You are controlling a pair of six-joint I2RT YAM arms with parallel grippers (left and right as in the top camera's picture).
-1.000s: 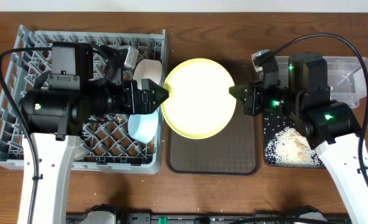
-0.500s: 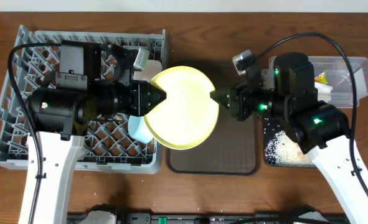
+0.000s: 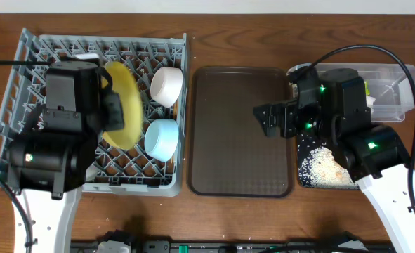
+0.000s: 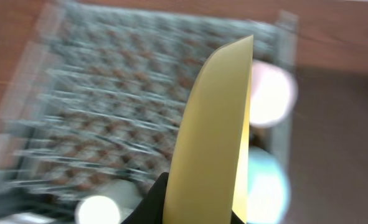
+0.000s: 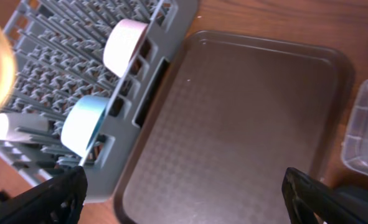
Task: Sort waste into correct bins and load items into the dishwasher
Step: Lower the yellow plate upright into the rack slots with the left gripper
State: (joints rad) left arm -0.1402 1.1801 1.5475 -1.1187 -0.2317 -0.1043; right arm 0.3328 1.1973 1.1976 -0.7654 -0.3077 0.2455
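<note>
Evenly bright; left wrist view heavily motion-blurred.

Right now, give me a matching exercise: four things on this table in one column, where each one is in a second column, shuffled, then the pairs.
1 yellow plate
2 white bowl
3 rice scraps
4 brown tray

A in the black tray
B gripped on edge by the left claw
C in the dish rack, far right corner
D between dish rack and black tray

Pairs: 1-B, 2-C, 3-A, 4-D
</note>
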